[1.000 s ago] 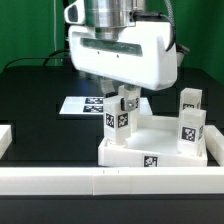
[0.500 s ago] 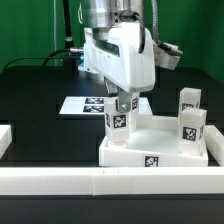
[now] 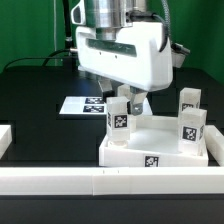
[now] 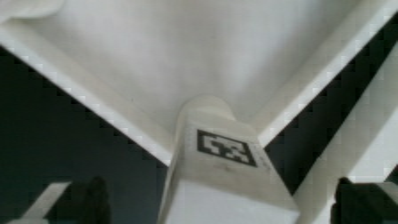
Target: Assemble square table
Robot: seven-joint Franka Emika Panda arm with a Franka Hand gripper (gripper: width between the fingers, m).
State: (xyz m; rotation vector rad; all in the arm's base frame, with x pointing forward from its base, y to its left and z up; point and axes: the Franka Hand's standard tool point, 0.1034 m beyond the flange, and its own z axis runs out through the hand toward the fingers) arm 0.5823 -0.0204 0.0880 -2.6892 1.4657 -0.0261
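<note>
1. Rails of white plastic are running across the nearest edge of the black surface, forming a long border in front of everything else in the exterior view.

2. Just behind them, the square table top is lying upside down with its raised rim and a tag facing the camera; two legs are already standing upright in sockets toward the exterior view's right.

3. A third leg is standing upright at the corner toward the exterior view's left, and the gripper is sitting directly over it. In the wrist view the same leg is rising between the dark fingers, which are showing a visible gap on both sides, so the jaws are looking open around the leg rather than clamped on it; contact cannot be confirmed.

4. Judging by this, the step in hand is seating or screwing the third leg into its socket. The next move is probably calling for closing on the leg squarely and turning it without tilting it, since a skewed leg could bind in the socket.

5. Farther back, the marker board is lying flat on the surface, and a green wall is closing off the room behind the arm.
</note>
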